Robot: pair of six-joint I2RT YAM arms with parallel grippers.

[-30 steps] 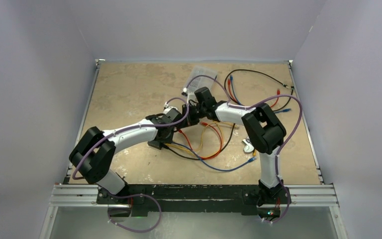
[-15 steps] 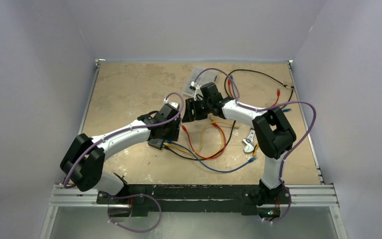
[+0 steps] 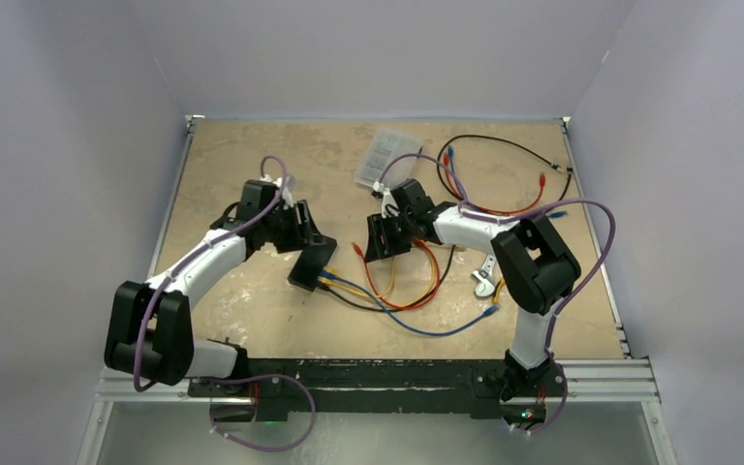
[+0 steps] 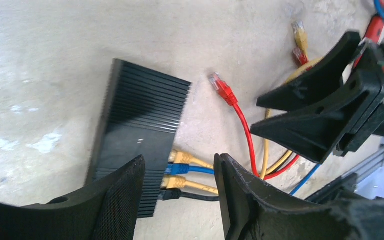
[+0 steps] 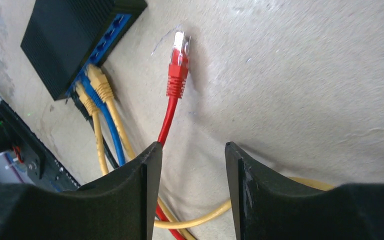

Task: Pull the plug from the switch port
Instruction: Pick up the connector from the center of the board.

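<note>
Even, diffuse light from above is recorded; the bench (image 3: 252, 174) is rendered bright, without hard shadows. A soft shadow is cast beside the red plug (image 5: 177, 70). A faint sheen is noted on the switch (image 4: 140, 115). Bench texture is motion-blurred in the left wrist view; the right pincer (image 5: 191, 149) is rendered slightly soft.

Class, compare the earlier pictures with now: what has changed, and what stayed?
The left fingers drew back leftward, off the switch. The right fingers opened, leaving the red plug loose beside it. Both are now empty. The switch stayed put.
</note>
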